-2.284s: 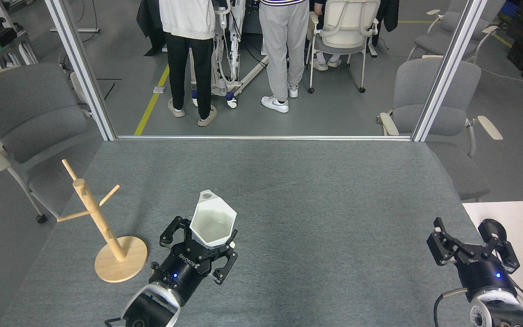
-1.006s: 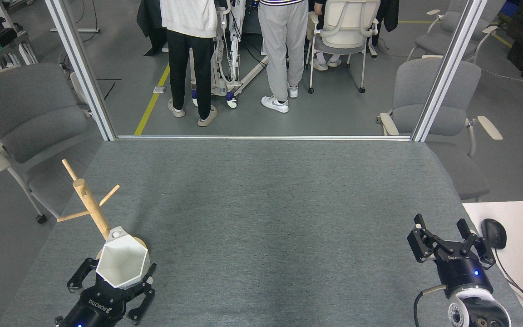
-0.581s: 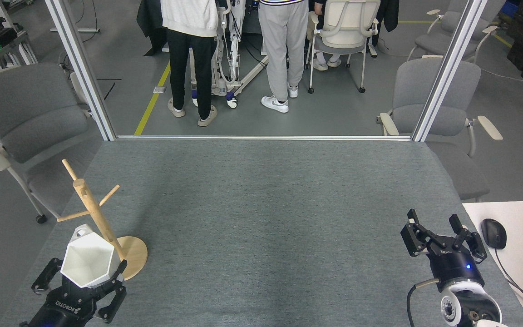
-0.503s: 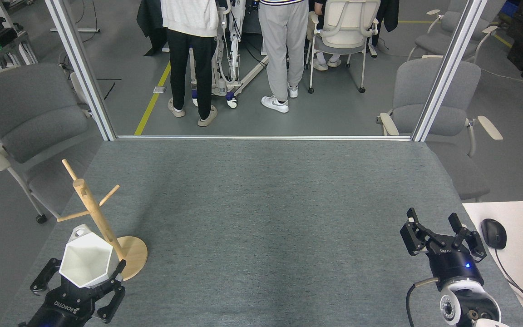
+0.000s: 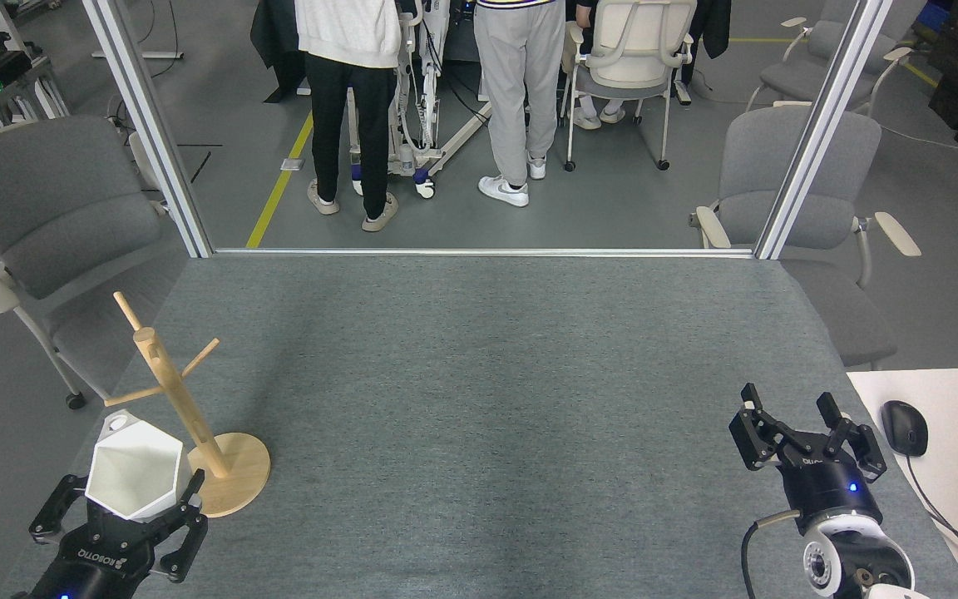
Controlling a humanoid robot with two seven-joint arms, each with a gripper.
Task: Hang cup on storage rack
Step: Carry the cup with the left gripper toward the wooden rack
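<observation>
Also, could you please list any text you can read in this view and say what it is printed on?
"ROBOTIQ", white letters, upside down, on the left gripper, which holds the cup.
White lettering on the right gripper: partly hidden, too small to read.
No other readable text.

A single head view looks forward and steeply down from above the near edge of the grey tabletop. The left end effector enters at the bottom left corner and the right end effector at the bottom right, both close under the lens. Ahead of them the tabletop runs to its far edge, and beyond that the upper part of the frame takes in the floor, farther off
</observation>
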